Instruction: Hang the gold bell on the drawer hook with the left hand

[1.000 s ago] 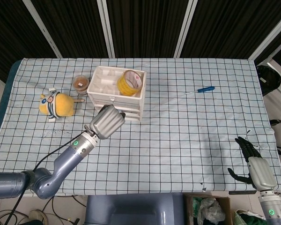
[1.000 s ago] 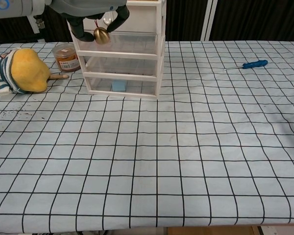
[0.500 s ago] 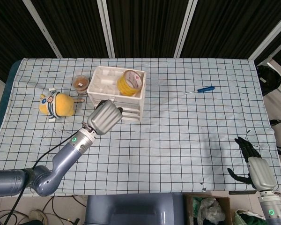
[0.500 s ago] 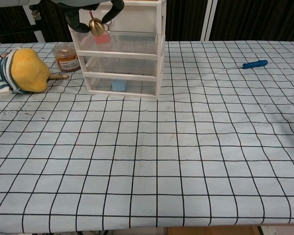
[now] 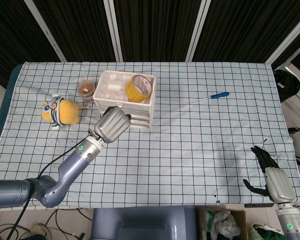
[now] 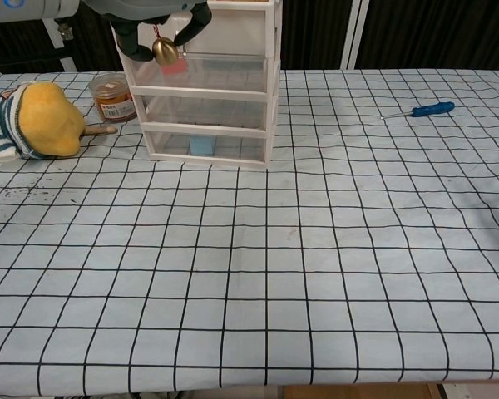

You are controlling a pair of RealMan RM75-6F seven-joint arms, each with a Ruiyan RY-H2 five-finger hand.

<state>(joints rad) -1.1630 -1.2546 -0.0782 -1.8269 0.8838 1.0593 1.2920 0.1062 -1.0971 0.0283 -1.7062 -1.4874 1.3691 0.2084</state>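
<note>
the left hand [image 6: 154,15] pinches the gold bell [image 6: 165,51] by its body against the top front of the drawer unit [image 6: 233,91], where the hook is hidden, so the loop could miss and drop.

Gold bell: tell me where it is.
In the chest view, the gold bell is held between the left hand's fingertips at upper left, against the drawer unit's top drawer front.

The left hand [image 5: 111,125] at centre left has a ribbed silver-grey shell with black fingers, on a blue-grey rounded arm with a green ring light at the wrist and a black cable trailing beneath. The right hand [image 5: 271,176] at lower right has the same silver back, black fingers and green wrist light.
</note>
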